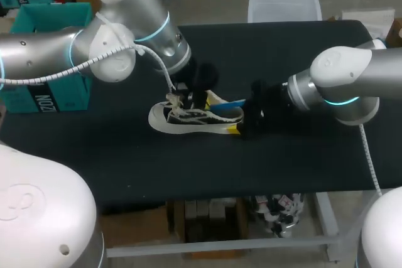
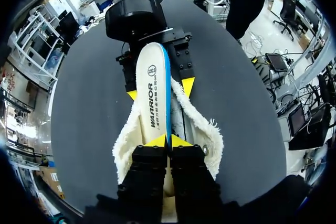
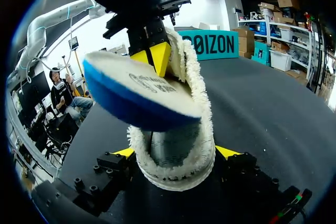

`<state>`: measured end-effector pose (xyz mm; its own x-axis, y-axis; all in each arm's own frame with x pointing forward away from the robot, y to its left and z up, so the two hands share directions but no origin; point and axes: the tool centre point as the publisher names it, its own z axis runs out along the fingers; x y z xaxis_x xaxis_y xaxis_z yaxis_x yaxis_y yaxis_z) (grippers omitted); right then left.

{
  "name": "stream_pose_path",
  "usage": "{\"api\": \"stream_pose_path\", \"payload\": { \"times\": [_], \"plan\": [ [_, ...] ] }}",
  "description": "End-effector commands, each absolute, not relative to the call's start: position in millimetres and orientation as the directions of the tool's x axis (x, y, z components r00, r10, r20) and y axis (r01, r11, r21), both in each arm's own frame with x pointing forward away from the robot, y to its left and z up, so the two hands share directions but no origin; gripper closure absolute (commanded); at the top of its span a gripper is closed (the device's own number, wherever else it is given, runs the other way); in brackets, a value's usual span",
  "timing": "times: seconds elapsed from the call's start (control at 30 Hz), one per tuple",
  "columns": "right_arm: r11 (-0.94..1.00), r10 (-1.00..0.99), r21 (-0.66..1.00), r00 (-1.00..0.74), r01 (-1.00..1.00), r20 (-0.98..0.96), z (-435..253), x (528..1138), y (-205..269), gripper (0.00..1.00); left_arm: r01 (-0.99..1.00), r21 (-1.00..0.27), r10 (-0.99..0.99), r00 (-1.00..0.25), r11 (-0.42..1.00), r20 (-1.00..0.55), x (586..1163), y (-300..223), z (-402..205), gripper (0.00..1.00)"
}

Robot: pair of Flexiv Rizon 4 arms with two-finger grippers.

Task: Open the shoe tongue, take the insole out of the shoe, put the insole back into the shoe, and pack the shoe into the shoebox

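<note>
Where the shoe [image 1: 188, 120] lay on the table [image 1: 125, 161], the right gripper [image 3: 176, 152] clamped its fleecy heel from both sides. The left gripper [image 2: 168, 141] pinched the blue-edged insole [image 2: 152, 93], raised over the shoe's opening. Beyond stood the teal shoebox [image 1: 44, 48].

- Black upper, white sole and laces, cream fleece lining: low lace-up shoe [image 1: 188, 117].
- White top, blue edge, dark print: flat foam insole [image 2: 152, 93].
- Teal, dark lower band: cardboard shoebox [image 1: 50, 48].
- Plain black: table [image 1: 301, 155].
</note>
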<state>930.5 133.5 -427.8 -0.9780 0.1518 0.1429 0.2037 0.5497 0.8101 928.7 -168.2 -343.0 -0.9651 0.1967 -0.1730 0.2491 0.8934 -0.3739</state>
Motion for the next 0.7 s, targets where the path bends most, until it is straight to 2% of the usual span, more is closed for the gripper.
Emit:
{"api": "stream_pose_path", "payload": {
  "times": [0.03, 0.7],
  "plan": [
    [0.547, 0.147, 0.812, -0.979, 0.202, 0.144, -433.7, 929.7, 132.9, 1.00, 0.268, -0.418, 0.223, -0.963, 0.868, -0.154, 934.5, -165.9, -337.1, 1.00],
    [0.547, 0.147, 0.812, -0.979, 0.202, 0.144, -433.7, 929.7, 132.9, 1.00, 0.465, -0.562, 0.416, -0.881, 0.684, -0.223, 930.7, -181.2, -278.2, 1.00]
  ]
}}
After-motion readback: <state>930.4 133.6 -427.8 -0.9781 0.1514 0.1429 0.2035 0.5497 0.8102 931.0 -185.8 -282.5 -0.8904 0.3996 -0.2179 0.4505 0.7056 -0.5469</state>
